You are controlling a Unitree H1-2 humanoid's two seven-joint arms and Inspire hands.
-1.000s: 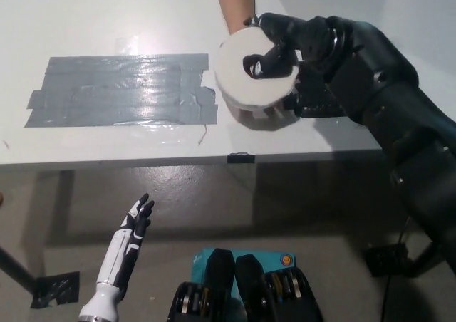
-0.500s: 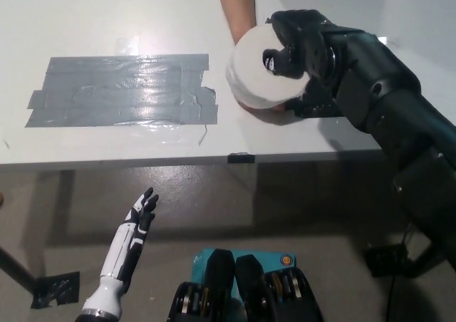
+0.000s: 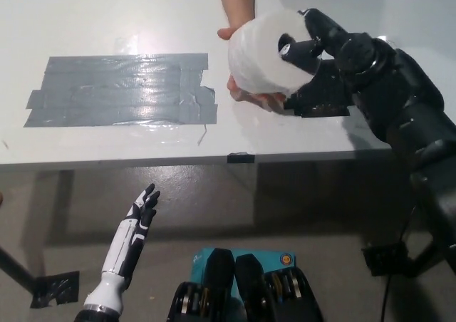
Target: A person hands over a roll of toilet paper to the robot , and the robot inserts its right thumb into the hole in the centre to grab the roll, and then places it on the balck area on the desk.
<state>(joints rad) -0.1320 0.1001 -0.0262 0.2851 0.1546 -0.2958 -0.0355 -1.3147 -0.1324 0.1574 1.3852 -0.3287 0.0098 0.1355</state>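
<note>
White left hand hung low at seven o'clock, fingers spread, empty. Black right hand at one o'clock gripped the white toilet paper roll, thumb in its core, above the white desk; a person's hand supported it. Grey taped patch lay at ten o'clock.

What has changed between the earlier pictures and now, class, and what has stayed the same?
The toilet paper roll has tilted and risen slightly on the right hand, thumb in its hole; the person's hand still cups it. The grey tape patch and low left hand barely changed.
</note>
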